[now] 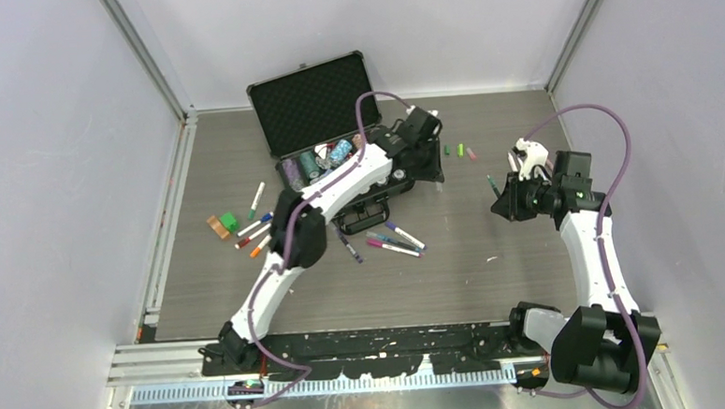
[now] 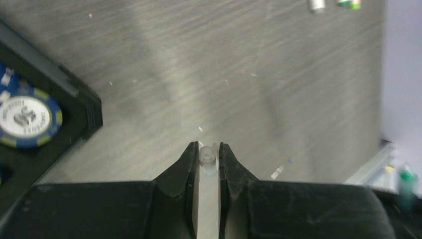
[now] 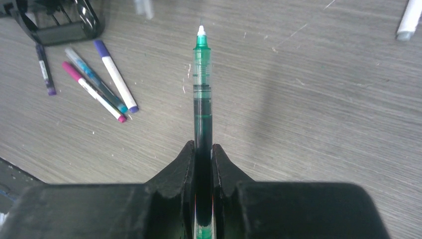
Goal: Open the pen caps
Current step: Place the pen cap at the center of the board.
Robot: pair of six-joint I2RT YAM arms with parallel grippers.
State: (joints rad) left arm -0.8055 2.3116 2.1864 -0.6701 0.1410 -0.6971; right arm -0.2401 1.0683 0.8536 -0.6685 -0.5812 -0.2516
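1. Green pen (image 3: 202,89) sits clamped in the right gripper (image 3: 202,149). The jaws are closed tight on the lower part of its barrel.
2. Its long axis runs straight out from the jaws. The tip is uncapped and points away from the wrist, over the table (image 1: 494,282). In the top view I read it on the right half, aimed toward the back.
3. Left gripper (image 2: 208,149) is nearly closed, pinching a small translucent piece (image 2: 206,156) at the fingertips. I see the piece end-on and cannot tell whether it is a cap. The gripper is near a corner of the black case (image 2: 74,107).
4. Loose caps (image 1: 460,150) lie in a short row toward the back, between the two grippers.
5. Three pens (image 3: 97,82) lie fanned to the left of the held pen, well apart from it. A dark purple pen (image 3: 44,69) lies further left.
6. Bare wood grain is open ahead and to the right of the tip, apart from a white barrel end (image 3: 410,20) at the far right edge of the right wrist view.
7. More pens (image 1: 257,231) lie scattered near the table's left edge.
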